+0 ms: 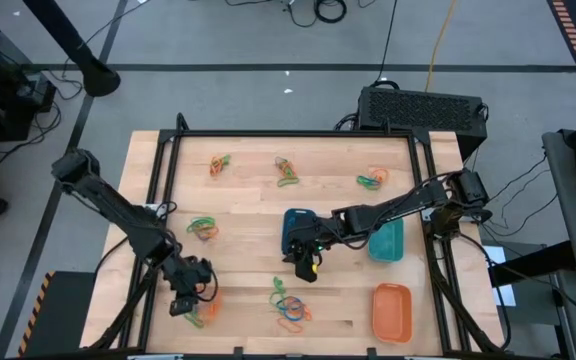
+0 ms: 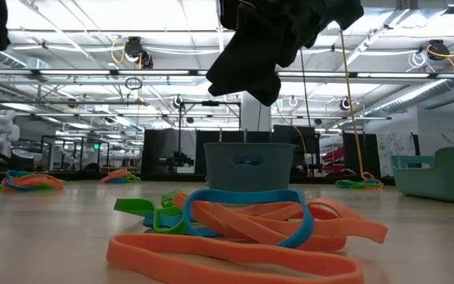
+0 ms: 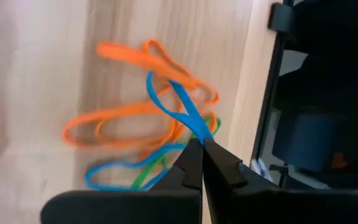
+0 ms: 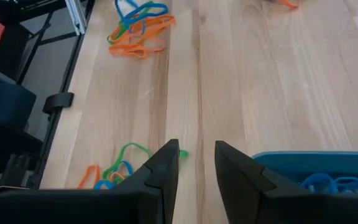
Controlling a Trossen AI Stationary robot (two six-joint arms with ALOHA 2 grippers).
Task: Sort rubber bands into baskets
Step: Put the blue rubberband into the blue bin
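On the wood surface (image 1: 248,210), the left end effector (image 3: 202,149) at seven o'clock pinches a blue band (image 3: 182,106); the right end effector (image 4: 196,163), part-open and empty, hovers at the blue basket (image 1: 296,228).

Wooden table (image 1: 248,205), black box (image 1: 423,106) behind it

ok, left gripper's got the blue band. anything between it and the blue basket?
The left gripper is shut on a blue rubber band at the table's near-left pile. The blue basket sits mid-table, and the right gripper hangs at its near side, on the direct line. The centre pile of bands lies below that line.
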